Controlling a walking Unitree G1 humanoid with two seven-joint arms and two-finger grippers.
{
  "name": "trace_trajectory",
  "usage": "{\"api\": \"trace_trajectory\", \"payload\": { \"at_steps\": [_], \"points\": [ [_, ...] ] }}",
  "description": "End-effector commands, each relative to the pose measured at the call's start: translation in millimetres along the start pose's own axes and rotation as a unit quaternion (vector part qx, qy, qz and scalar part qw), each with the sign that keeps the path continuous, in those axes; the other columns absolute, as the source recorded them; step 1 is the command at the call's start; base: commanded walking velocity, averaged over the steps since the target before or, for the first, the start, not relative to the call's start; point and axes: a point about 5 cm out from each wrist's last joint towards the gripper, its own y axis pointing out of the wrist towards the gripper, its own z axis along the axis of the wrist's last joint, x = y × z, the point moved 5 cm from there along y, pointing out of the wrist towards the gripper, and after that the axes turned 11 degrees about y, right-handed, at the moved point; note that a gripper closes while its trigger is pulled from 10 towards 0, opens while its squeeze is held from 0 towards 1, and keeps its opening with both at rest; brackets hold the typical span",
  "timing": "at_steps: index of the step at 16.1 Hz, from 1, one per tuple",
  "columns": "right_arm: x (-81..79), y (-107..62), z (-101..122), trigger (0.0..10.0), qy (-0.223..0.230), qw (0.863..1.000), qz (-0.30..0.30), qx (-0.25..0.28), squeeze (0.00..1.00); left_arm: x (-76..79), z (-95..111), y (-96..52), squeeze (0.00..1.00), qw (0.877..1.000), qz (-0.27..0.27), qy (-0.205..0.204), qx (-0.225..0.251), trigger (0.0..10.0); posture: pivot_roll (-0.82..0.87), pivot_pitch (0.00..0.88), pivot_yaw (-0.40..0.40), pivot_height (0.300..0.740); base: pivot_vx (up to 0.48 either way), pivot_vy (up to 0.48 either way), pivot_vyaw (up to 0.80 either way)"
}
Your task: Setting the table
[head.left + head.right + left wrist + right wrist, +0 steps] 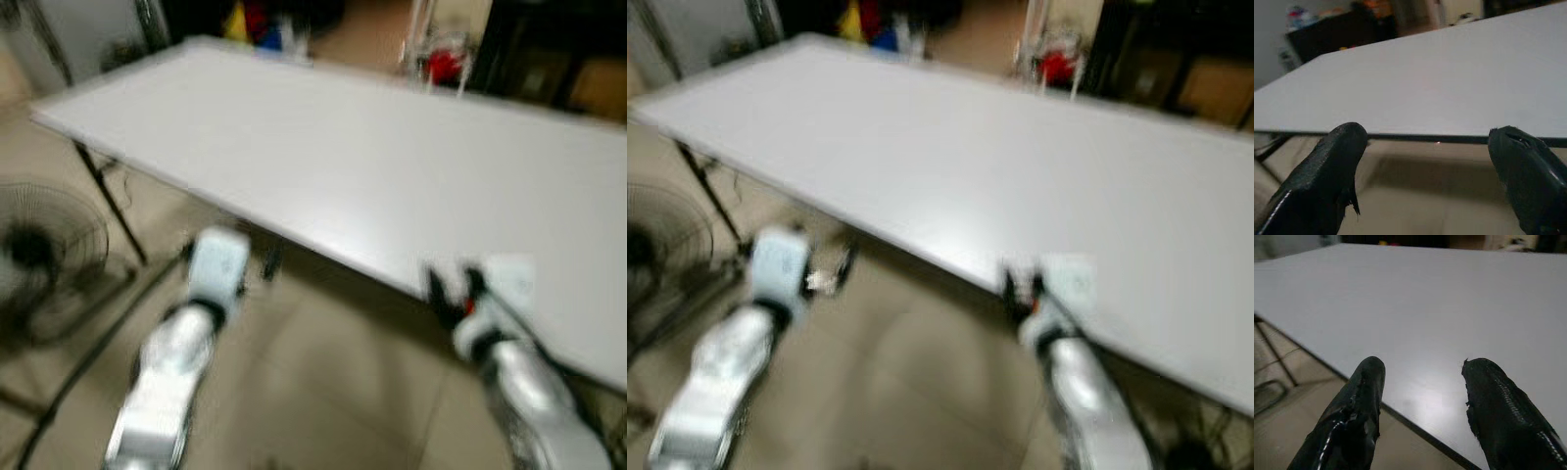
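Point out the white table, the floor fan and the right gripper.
white table (pixel 372 166): left eye view, bare middle of top.
floor fan (pixel 44 257): left eye view, wire grille.
right gripper (pixel 1422 396): right wrist view, midway between open fingertips.

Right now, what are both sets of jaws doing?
Left gripper: jaws open, holding nothing, just short of the table edge.
Right gripper: jaws open, holding nothing, over the table's near edge.
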Motion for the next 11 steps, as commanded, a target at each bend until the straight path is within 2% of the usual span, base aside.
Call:
{"api": "trace_trajectory", "payload": {
  "at_steps": [1, 8, 11],
  "points": [
    [4.7, 0.4, 0.7, 10.0, 0.0, 1.0, -0.005, -0.001, 0.0, 1.5, 4.0, 0.4, 0.0, 1.0, 0.0, -0.008, 0.006, 10.0, 0.07, 0.0, 0.06, 0.74, 0.0, 0.0, 0.8],
    [-1.0, 2.9, -1.0, 10.0, -0.001, 1.0, 0.019, -0.008, 0.0, 3.5, 9.3, 0.9, 0.0, 1.0, -0.005, -0.017, 0.016, 10.0, 0.08, 0.0, 0.048, 0.74, 0.0, 0.0, 0.8],
    [-6.5, 4.6, -2.4, 10.0, -0.003, 0.999, 0.038, -0.011, 0.0, 0.5, 10.2, 0.2, 0.0, 1.0, -0.001, -0.018, 0.017, 10.0, 0.09, 0.0, 0.043, 0.74, 0.27, 0.0, 0.8]
  ]
}}
